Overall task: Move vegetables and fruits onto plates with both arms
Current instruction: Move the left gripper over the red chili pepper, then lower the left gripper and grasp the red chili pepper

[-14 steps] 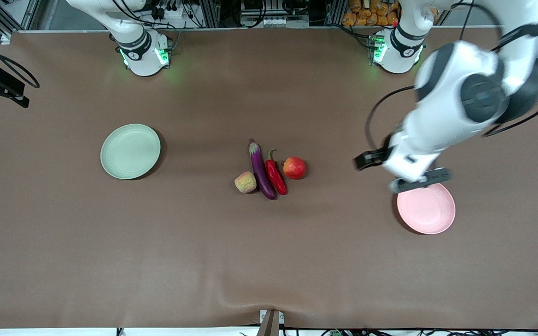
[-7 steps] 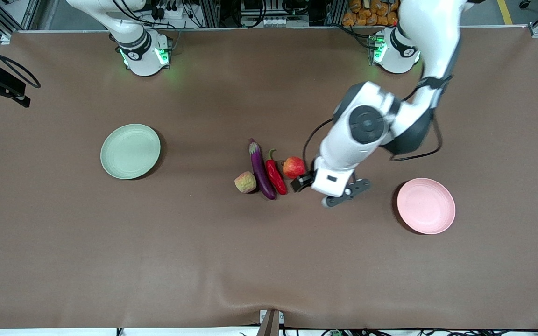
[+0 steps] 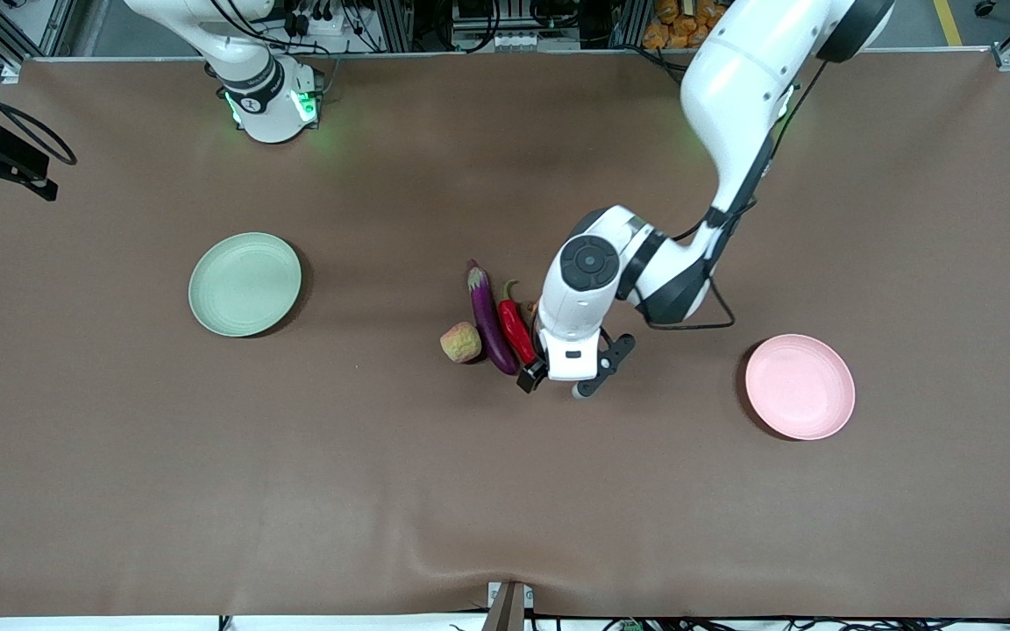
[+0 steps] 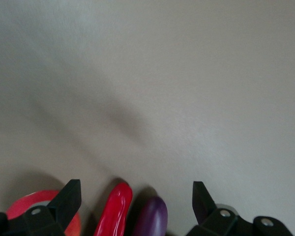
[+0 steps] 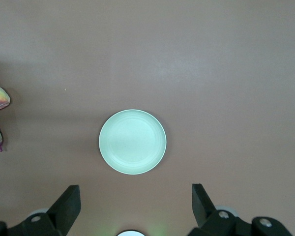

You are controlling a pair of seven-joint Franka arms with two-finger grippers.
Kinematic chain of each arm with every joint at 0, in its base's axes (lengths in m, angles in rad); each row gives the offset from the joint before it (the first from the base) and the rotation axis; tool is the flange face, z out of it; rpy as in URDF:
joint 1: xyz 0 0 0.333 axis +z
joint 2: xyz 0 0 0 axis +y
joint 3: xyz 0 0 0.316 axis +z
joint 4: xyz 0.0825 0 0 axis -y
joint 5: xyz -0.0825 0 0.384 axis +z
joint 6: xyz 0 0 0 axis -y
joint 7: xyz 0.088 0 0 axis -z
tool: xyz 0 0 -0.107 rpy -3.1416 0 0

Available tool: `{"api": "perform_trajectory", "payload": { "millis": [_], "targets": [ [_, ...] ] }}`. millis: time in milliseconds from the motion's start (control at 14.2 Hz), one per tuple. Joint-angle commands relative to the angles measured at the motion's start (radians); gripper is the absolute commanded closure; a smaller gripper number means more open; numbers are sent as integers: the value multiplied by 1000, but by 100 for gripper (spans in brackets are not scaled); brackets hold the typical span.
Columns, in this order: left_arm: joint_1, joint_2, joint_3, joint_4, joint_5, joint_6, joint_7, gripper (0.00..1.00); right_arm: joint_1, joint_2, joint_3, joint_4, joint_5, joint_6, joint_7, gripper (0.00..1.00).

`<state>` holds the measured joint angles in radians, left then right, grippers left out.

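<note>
Our left arm [image 3: 645,263]: glossy white rounded shells, black bands at the joints, a round grey cap on the wrist housing, and a thin black cable looping beside the forearm. Our left gripper [image 4: 136,201]: matte black wedge-shaped fingers [image 4: 69,196] with small silver screw heads near their roots. Our right arm [image 3: 251,70]: the same white shell, a black collar bearing small white lettering, green lights glowing at the base, black cables trailing above. Our right gripper [image 5: 136,204]: identical black fingers and screws.

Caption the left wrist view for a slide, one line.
Left end effector, fingers open, low over the chili pepper and eggplant tip, with the red apple beside one fingertip.
</note>
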<state>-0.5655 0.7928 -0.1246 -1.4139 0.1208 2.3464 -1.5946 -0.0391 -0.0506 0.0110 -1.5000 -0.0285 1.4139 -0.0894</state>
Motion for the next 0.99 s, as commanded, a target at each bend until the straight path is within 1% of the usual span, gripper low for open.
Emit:
{"api": "perform_trajectory", "payload": {
  "millis": [0, 141, 494, 565, 636, 918],
  "targets": [
    [-95, 51, 98, 38, 20, 19, -91, 0, -19, 9, 15, 21, -4, -19, 10, 0],
    [-114, 75, 108, 38, 22, 19, -107, 0, -18, 8, 15, 21, -4, -19, 10, 0],
    [-140, 89, 106, 29, 49, 19, -84, 0, -24, 8, 15, 21, -4, -29, 10, 0],
    [-140, 91, 105, 26, 51, 19, -84, 3, -27, 9, 15, 20, -2, -33, 10, 0],
    [-140, 89, 105, 24, 51, 19, -85, 17, -27, 8, 15, 21, -2, -33, 10, 0],
    [-142, 104, 100, 23, 49, 17, -36, 17, -24, 9, 15, 21, -2, -32, 10, 0]
  ]
}}
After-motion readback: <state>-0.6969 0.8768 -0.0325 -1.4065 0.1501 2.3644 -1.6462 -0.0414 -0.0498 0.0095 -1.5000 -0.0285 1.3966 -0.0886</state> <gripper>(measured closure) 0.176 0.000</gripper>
